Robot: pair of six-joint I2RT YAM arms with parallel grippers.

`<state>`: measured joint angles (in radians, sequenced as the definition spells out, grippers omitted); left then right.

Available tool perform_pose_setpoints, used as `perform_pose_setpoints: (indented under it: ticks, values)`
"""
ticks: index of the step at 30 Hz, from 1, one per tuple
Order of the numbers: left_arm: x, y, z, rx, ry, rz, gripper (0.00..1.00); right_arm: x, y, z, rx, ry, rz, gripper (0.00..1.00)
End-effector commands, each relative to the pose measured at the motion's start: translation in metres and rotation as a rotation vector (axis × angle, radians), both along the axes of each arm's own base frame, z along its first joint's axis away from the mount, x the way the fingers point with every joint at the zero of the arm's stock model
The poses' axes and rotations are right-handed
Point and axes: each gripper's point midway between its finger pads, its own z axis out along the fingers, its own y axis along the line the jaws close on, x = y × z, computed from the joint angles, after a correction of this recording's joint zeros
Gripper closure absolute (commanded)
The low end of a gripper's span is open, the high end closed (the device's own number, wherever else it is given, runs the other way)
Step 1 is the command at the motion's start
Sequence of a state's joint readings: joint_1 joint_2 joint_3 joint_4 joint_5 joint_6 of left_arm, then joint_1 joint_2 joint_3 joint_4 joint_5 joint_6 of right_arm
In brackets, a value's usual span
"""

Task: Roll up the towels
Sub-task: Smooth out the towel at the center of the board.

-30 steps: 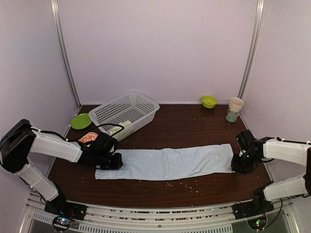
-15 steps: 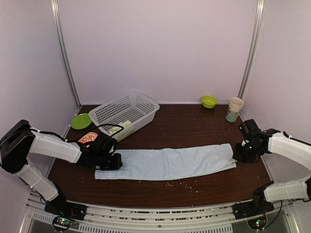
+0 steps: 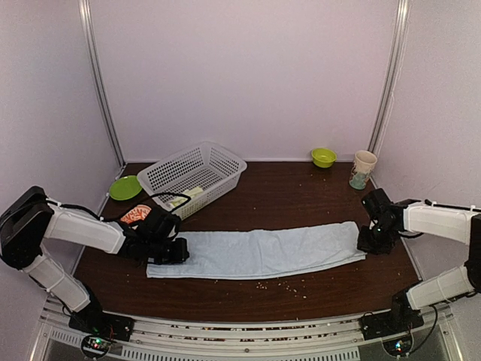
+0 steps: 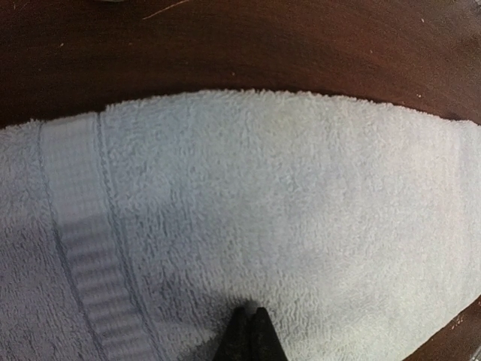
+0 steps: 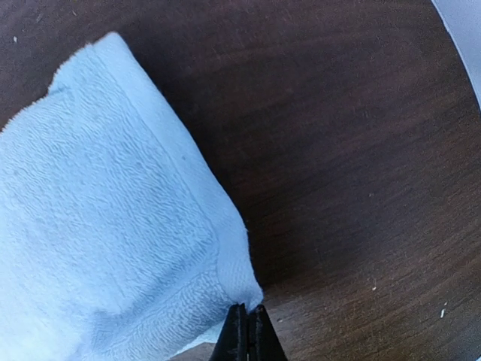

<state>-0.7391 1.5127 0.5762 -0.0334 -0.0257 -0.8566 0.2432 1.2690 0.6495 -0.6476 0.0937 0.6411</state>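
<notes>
A long pale blue towel (image 3: 259,252) lies flat across the table, left to right. My left gripper (image 3: 176,250) sits on its left end; in the left wrist view the shut fingertips (image 4: 250,314) press down on the towel's pile (image 4: 285,210) beside its woven band. My right gripper (image 3: 369,244) is at the right end. There its shut tips (image 5: 247,310) pinch the near corner of the towel (image 5: 113,226), which is raised a little off the wood. A lime-yellow towel (image 3: 188,197) shows inside the basket.
A white mesh basket (image 3: 197,173) stands tilted at the back left, with a green plate (image 3: 125,187) and an orange-patterned item (image 3: 136,213) beside it. A green bowl (image 3: 324,156) and a paper cup (image 3: 363,169) stand at the back right. Crumbs (image 3: 282,284) dot the wood in front of the towel.
My right gripper closed on the towel's right corner and moved a little away from the table's near edge. The left arm has stayed put.
</notes>
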Motion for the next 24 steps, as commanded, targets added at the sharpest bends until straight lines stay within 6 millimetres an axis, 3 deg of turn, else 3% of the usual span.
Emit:
perform_pose_setpoints:
  ticks: [1,2,5,8,13,16,20,24]
  values:
    - [-0.063,0.058,-0.058,0.226,0.262,0.009,1.0,-0.013,-0.004,-0.013,0.015,0.026,-0.039,1.0]
    - [-0.063,0.057,-0.058,0.225,0.263,0.008,1.0,-0.017,-0.001,-0.015,0.03,0.036,-0.035,0.97]
    - [-0.064,0.057,-0.059,0.221,0.265,0.006,1.0,-0.023,0.002,-0.013,0.065,0.027,-0.04,0.66]
    - [-0.064,0.056,-0.059,0.219,0.265,0.002,1.0,-0.019,-0.001,0.004,0.052,-0.014,-0.043,0.52]
    - [-0.062,0.054,-0.059,0.22,0.267,-0.002,1.0,0.017,-0.009,0.052,-0.013,-0.148,-0.05,0.51]
    - [-0.062,0.054,-0.06,0.22,0.27,0.002,1.0,0.043,-0.01,0.065,-0.014,-0.226,-0.059,0.54]
    - [-0.063,0.054,-0.061,0.221,0.275,0.002,1.0,0.076,-0.005,0.058,0.027,-0.235,-0.065,0.57]
    - [-0.065,0.056,-0.062,0.224,0.283,0.005,1.0,0.096,-0.004,0.038,0.083,-0.2,-0.084,0.57]
